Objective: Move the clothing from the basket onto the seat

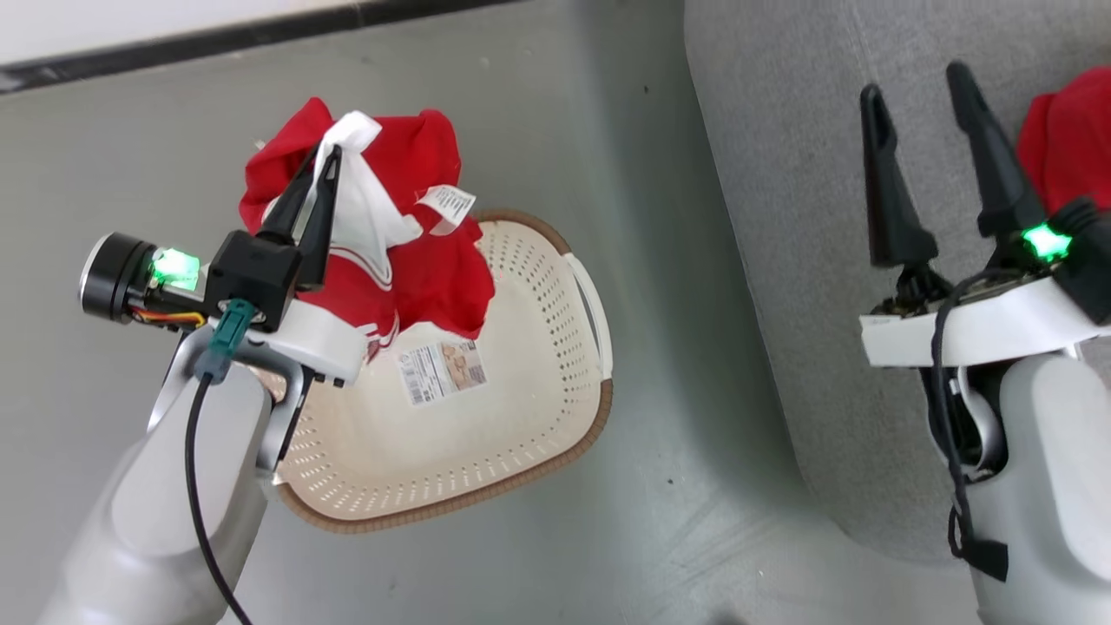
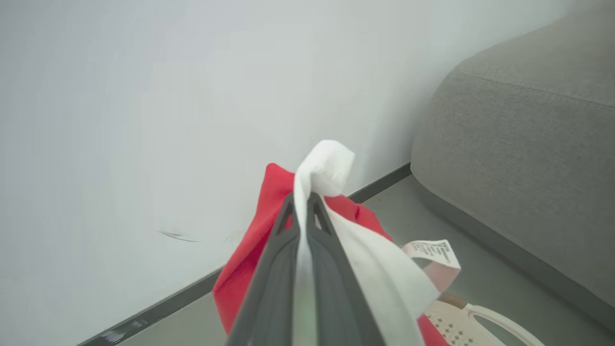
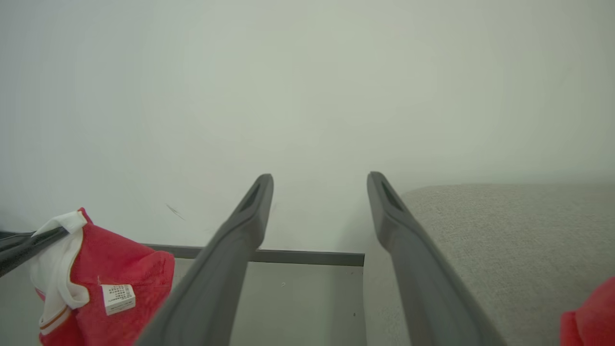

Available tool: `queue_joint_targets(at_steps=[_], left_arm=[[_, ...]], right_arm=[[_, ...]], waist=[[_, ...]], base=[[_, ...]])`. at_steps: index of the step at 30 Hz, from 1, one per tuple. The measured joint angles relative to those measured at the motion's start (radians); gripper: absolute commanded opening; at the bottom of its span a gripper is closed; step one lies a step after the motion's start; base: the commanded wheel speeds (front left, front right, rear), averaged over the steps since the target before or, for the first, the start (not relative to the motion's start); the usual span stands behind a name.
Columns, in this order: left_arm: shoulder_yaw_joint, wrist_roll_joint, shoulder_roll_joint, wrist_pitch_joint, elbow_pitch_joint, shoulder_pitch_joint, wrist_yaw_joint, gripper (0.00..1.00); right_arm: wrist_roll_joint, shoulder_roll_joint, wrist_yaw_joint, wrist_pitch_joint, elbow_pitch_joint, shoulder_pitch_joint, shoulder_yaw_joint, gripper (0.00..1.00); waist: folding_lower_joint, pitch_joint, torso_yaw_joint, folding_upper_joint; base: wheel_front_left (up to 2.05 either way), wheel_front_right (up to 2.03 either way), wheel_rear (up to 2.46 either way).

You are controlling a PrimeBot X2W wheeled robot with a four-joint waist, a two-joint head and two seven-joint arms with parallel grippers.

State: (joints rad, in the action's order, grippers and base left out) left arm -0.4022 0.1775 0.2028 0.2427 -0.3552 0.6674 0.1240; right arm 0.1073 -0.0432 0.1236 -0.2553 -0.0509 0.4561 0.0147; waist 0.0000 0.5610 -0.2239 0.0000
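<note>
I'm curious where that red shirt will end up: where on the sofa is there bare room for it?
The sofa is bare between its edge facing the basket and the open right pincer. Beyond that pincer it is crowded: another red garment lies there.

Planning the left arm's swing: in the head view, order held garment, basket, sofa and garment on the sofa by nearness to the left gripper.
1. held garment, in the left gripper.
2. basket, just below.
3. sofa, right.
4. garment on the sofa, far right.
</note>
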Motion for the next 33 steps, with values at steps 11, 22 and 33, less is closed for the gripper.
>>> queue_joint_targets(at_steps=[11, 22, 33], left_arm=[[0.017, 0.025, 0.024, 0.002, 0.063, -0.09, 0.001, 0.0], [-0.003, 0.066, 0.022, -0.003, 0.096, -0.172, -0.023, 0.0], [-0.049, 0.078, 0.02, -0.051, 0.147, -0.184, -0.071, 0.0]], right_arm=[[-0.037, -0.001, 0.0, 0.0, 0.055, -0.071, 0.037, 1.0], [-0.058, -0.001, 0.0, 0.0, 0.101, -0.167, 0.062, 1.0], [-0.09, -0.025, 0.0, 0.0, 0.142, -0.248, 0.105, 1.0]], waist=[[0.0, -0.128, 0.055, 0.0], [0.0, -0.272, 0.102, 0.0], [0.0, -0.396, 0.132, 0.0]], base=[[0.0, 0.0, 0.0], [0.0, 0.0, 0.0], [0.0, 0.0, 0.0]])
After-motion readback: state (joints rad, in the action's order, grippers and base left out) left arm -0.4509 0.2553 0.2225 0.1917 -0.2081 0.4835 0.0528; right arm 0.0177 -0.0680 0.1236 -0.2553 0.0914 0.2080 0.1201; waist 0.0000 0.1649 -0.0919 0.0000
